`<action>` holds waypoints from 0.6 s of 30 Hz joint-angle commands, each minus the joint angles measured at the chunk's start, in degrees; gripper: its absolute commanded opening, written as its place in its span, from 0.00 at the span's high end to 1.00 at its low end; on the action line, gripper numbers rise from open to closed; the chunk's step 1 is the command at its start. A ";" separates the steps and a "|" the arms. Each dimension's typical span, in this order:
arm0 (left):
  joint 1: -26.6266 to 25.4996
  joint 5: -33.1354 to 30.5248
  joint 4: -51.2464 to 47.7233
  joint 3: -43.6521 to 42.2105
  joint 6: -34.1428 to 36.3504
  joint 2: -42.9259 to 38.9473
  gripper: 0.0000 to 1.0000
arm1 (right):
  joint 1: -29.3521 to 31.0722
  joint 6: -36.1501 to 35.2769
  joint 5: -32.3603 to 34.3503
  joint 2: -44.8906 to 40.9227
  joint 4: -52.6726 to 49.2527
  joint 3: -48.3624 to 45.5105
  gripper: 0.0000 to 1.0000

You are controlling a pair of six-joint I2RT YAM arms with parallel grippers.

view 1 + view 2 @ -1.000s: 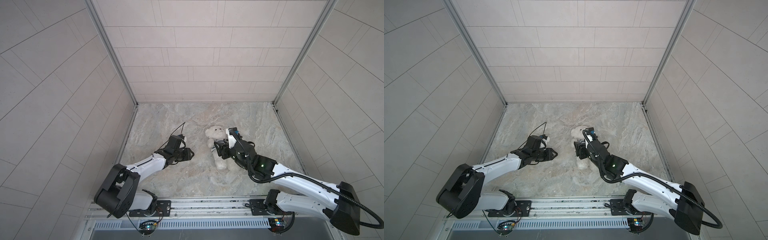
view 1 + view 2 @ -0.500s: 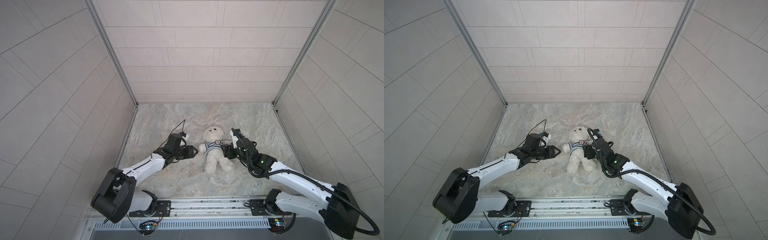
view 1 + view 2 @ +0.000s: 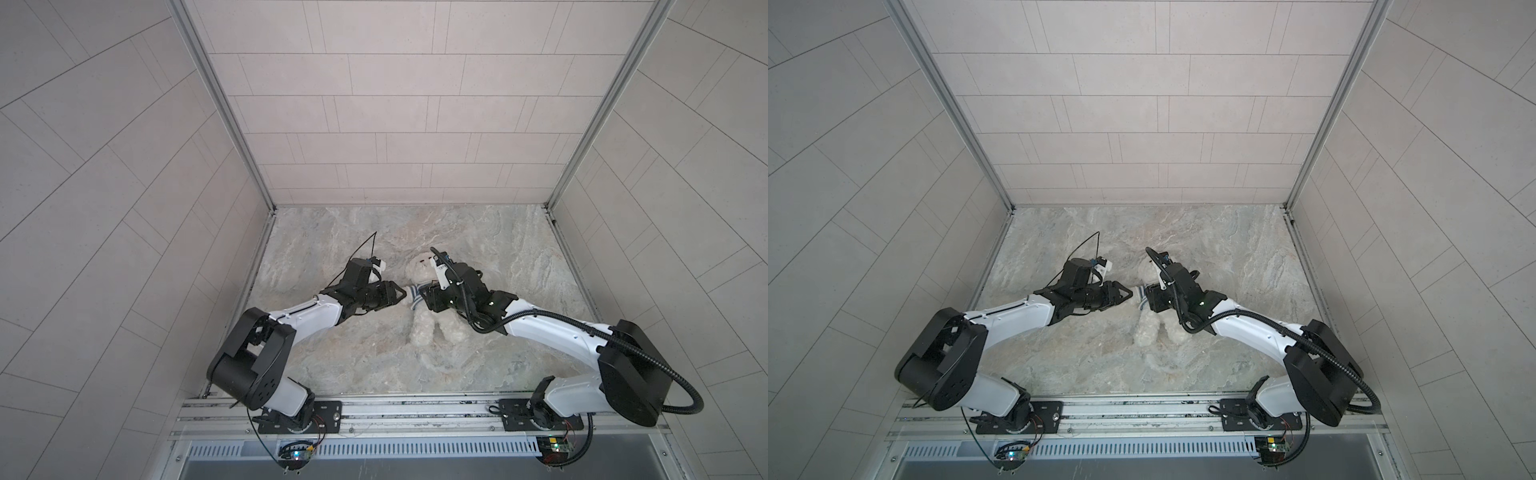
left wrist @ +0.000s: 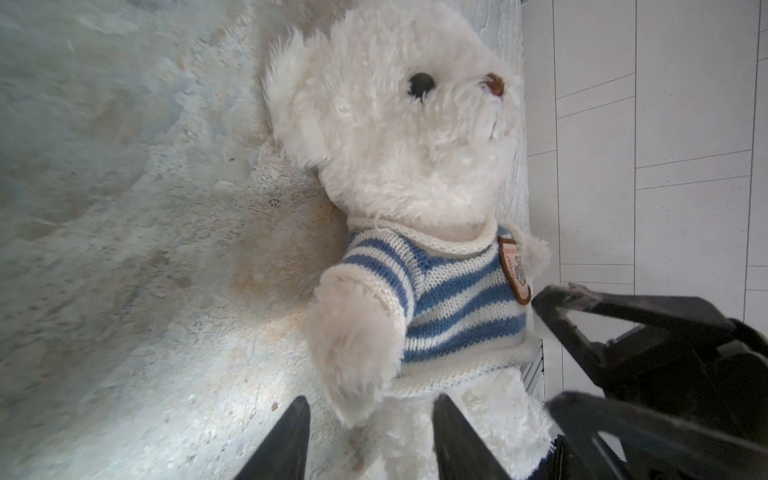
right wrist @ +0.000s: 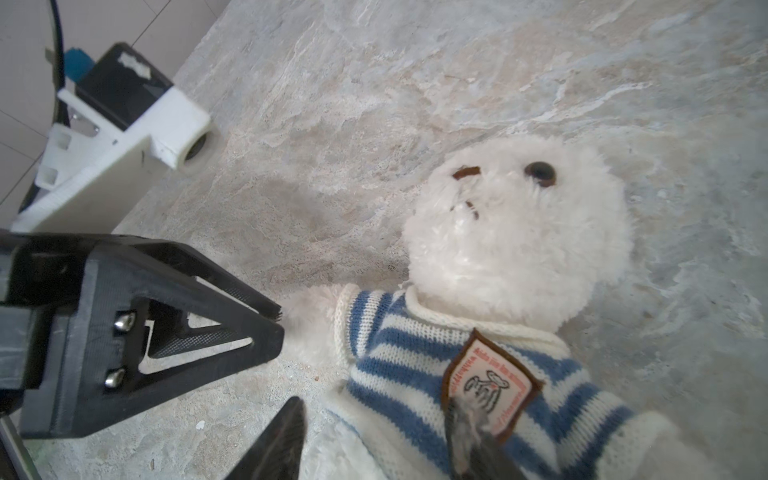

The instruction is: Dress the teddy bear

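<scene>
Work surface (image 3: 374, 357): grey-beige marbled slab, enclosed on three sides by pale tiled walls (image 3: 395, 124), with a metal rail (image 3: 415, 409) along the near edge. One item lies directly on it, near the middle. It is a white bear (image 3: 422, 328), on its back, head toward the far wall, wearing a blue-and-white striped shirt (image 4: 453, 291).

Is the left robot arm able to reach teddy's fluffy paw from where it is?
Probably yes. The left end effector is open right at the teddy bear's paw, with nothing between them. The right end effector is over the shirt, on the other side.
</scene>
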 commanded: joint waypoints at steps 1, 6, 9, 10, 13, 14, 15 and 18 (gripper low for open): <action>-0.53 0.66 2.70 1.73 -0.88 1.69 0.51 | 1.58 -1.94 2.79 0.56 -4.82 2.48 0.50; -0.62 0.18 5.37 2.44 -3.21 4.18 0.64 | 1.70 -2.60 4.22 1.29 -5.35 1.64 0.61; -0.71 -0.21 5.42 2.71 -3.44 4.23 0.72 | 1.94 -2.71 4.66 1.78 -7.06 2.41 0.67; -0.71 -0.36 5.34 2.71 -3.45 4.29 0.73 | 2.16 -2.86 5.24 1.92 -8.03 2.71 0.68; -0.68 -0.43 5.24 2.47 -3.44 4.31 0.74 | 2.56 -2.91 6.84 2.28 -10.11 2.96 0.68; -0.71 -0.49 5.36 2.45 -3.44 4.34 0.74 | 2.52 -2.91 7.19 2.28 -10.52 2.81 0.67; -0.71 -0.66 5.37 2.36 -3.44 4.38 0.74 | 2.56 -2.88 7.58 2.28 -10.82 2.70 0.64; -0.70 -0.92 5.49 2.01 -3.53 4.39 0.74 | 2.95 -2.91 8.70 2.37 -11.20 2.25 0.55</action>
